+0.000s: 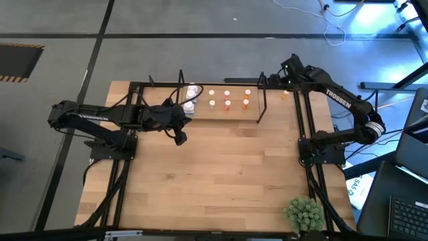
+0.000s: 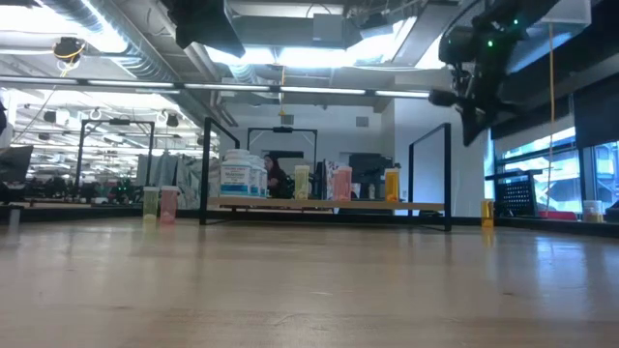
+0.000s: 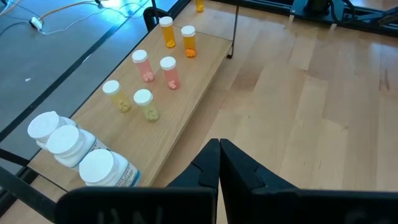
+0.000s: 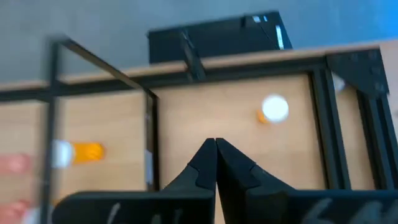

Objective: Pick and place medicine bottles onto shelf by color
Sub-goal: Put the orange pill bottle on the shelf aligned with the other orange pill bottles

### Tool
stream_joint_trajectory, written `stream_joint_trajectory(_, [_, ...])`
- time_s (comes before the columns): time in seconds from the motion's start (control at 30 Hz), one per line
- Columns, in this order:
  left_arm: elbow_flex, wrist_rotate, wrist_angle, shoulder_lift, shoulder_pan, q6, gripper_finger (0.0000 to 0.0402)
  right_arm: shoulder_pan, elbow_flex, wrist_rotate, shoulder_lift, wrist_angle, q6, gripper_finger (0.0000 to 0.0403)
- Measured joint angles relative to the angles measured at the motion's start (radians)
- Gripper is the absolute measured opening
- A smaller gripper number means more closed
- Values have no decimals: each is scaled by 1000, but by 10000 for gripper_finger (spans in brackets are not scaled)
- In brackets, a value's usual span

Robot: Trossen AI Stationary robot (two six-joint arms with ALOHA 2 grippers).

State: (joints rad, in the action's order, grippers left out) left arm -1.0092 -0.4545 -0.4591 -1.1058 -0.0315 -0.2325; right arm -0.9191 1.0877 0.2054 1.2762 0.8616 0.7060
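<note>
The shelf [image 1: 235,115] stands at the table's far edge, and the medicine bottles stand upright on its pale base: white ones [image 3: 68,143] at the left, then cream [image 3: 144,102], pink [image 3: 169,71] and orange [image 3: 188,38]. One more orange bottle [image 4: 273,109] stands on the table [image 1: 214,174] just right of the shelf's end frame. My left gripper [image 3: 219,149] hovers shut and empty in front of the shelf's left end. My right gripper [image 4: 216,146] is shut and empty, raised above the table's far right corner near the lone orange bottle [image 1: 284,96].
A green bushy plant [image 1: 304,213] sits at the near right corner. In the low view, a yellowish bottle [image 2: 150,203] and a pink bottle [image 2: 169,203] stand on the table left of the shelf. A black frame [image 1: 304,127] borders the tabletop.
</note>
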Motion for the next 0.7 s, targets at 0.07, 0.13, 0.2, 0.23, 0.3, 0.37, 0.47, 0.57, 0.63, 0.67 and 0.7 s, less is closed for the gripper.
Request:
stream_joint_trajectory(0.07, [0,0,0,0,0,0,0,0,40,0,0,-1,0,5])
stream_joint_trajectory(0.13, [0,0,0,0,0,0,0,0,83,0,10,-5,0,5])
stream_joint_trajectory(0.2, [0,0,0,0,0,0,0,0,132,-18,38,-4,-5,5])
stream_joint_trajectory(0.23, [0,0,0,0,0,0,0,0,158,-30,58,-1,-13,5])
stream_joint_trajectory(0.3, [0,0,0,0,0,0,0,-3,218,-68,107,13,-43,5])
stream_joint_trajectory(0.37, [0,0,0,0,0,0,0,-10,290,-85,166,54,-85,5])
stream_joint_trajectory(0.47, [0,0,0,0,0,0,0,-40,409,-86,254,168,-132,5])
stream_joint_trajectory(0.57, [0,0,0,0,0,0,0,-88,514,-56,331,291,-162,5])
stream_joint_trajectory(0.63, [0,0,0,0,0,0,0,-121,562,-54,375,358,-183,5])
stream_joint_trajectory(0.67, [0,0,0,0,0,0,0,-135,578,-62,393,385,-201,5])
stream_joint_trajectory(0.7, [0,0,0,0,0,0,0,-148,586,-72,409,399,-226,5])
